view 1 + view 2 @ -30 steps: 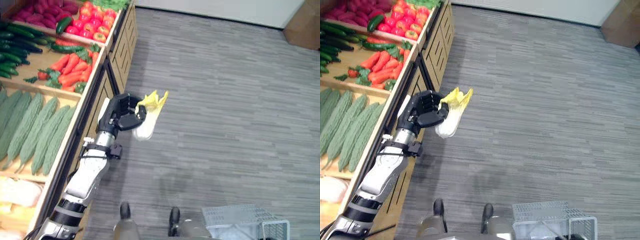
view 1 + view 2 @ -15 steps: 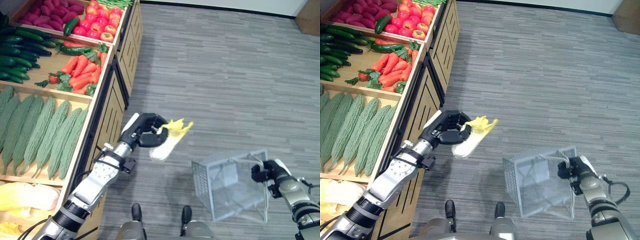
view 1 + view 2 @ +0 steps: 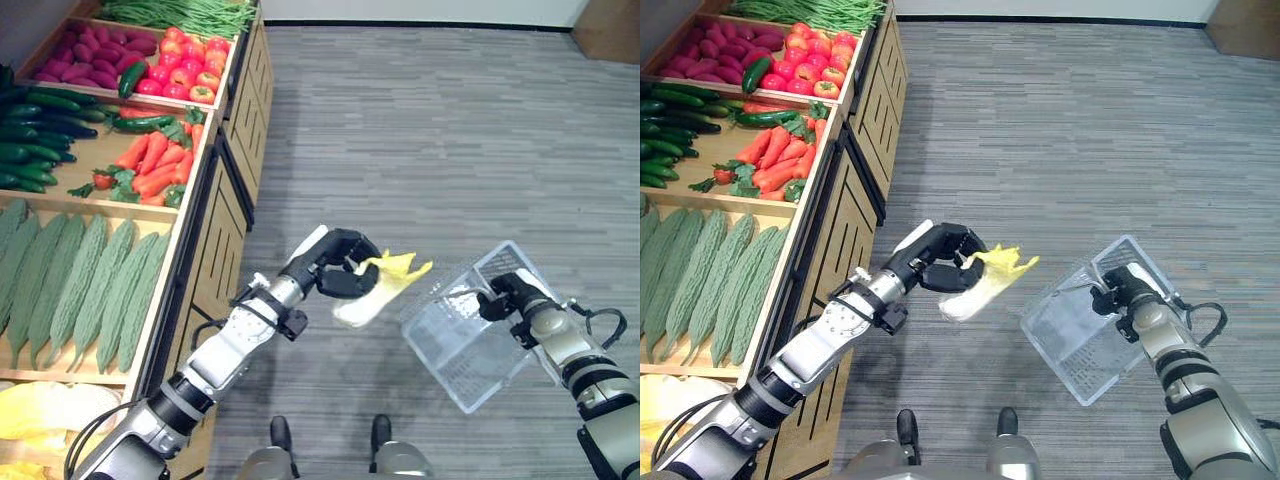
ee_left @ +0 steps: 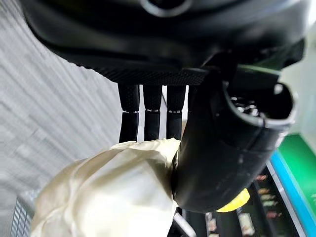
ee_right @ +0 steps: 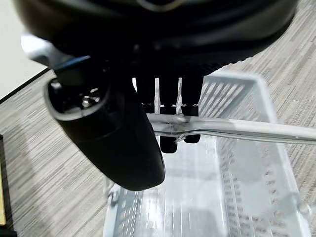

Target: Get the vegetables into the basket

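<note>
A long wooden produce stand point(image 3: 215, 190) runs down the robot's left side, over a grey plank floor point(image 3: 450, 130). Its compartments hold green beans point(image 3: 185, 14), apples point(image 3: 185, 78), purple sweet potatoes point(image 3: 85, 50), cucumbers point(image 3: 40, 125), carrots point(image 3: 155, 170), bitter gourds point(image 3: 70, 275) and, nearest the robot, pale yellow cabbages point(image 3: 40, 415).

To the robot's right, a clear plastic basket point(image 3: 460, 335) hangs tilted above the floor, its open top turned toward the left arm. The right hand point(image 3: 503, 296) grips its thin handle point(image 5: 237, 129), the fingers point(image 5: 168, 103) curled over the bar and the thumb underneath.

The left hand point(image 3: 340, 272) is held out from the stand, in the air between the stand and the basket. Its fingers point(image 4: 150, 111) and thumb wrap around a napa cabbage point(image 3: 375, 295), white at the stem end and yellow at the leafy tip. The leafy tip points at the basket and lies just beside its rim, outside it.
</note>
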Robot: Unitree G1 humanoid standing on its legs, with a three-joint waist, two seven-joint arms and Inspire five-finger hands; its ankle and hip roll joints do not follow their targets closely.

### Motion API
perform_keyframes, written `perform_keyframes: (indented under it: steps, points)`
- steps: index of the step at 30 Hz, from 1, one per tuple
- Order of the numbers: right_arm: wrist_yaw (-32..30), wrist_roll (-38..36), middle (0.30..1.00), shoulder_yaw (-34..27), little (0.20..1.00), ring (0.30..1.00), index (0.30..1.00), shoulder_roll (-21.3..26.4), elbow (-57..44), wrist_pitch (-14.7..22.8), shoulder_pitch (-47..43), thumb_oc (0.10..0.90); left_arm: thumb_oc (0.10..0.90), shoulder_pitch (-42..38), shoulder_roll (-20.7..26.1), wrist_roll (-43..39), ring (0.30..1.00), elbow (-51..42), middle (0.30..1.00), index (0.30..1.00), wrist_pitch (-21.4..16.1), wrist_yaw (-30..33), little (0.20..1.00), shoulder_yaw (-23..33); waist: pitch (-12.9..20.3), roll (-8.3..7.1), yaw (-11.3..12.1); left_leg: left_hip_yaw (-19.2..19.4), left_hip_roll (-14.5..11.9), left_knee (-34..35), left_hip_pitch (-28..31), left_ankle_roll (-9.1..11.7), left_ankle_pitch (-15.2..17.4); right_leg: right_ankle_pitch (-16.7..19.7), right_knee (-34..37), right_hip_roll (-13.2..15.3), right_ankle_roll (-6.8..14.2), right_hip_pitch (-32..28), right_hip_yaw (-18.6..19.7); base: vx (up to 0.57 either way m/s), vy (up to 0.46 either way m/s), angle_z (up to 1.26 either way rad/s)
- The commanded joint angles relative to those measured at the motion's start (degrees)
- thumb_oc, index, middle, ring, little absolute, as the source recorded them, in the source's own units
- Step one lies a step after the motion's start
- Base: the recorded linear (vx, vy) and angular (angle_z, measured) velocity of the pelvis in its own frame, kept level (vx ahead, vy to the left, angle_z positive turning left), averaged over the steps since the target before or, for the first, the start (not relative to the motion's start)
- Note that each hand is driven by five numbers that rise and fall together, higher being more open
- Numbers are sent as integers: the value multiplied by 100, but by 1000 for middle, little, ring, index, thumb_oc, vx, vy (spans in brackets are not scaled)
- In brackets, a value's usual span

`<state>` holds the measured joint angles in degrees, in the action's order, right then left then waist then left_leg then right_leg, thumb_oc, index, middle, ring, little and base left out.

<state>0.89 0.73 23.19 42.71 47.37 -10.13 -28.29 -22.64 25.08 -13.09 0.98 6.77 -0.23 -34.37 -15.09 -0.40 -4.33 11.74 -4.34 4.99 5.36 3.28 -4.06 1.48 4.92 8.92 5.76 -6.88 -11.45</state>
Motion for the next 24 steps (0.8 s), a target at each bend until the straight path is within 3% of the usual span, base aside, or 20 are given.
perform_keyframes:
  steps: [1, 14, 24]
  points:
    - [-389, 257, 300, 187, 300, 300, 300, 556, -542, 253, -1217, 400, 400, -693, -453, 406, 300, 72, 300, 300, -400, 35, 300, -55, 489, -34, 48, 35, -591, 1, 132, 522, 53, -8, -77, 131, 422, 76, -20, 15, 4, -5]
    - [-527, 980, 300, 70, 300, 300, 300, -337, -2357, 144, -1220, 400, 400, -650, -1192, 1442, 300, 1687, 300, 300, -239, 81, 300, -624, 582, 103, -193, 214, -609, 0, 293, 492, 116, -34, -84, 101, 382, 80, 208, 15, 1, -13]
    - [-470, 1377, 300, 476, 300, 300, 300, -1441, -2531, 119, -779, 400, 400, -709, -1714, 2173, 300, 2660, 300, 300, -94, 320, 300, -1016, 503, 162, -229, 251, -570, 1, 245, 470, 118, -8, -125, 153, 384, 186, 273, -6, -2, -7]
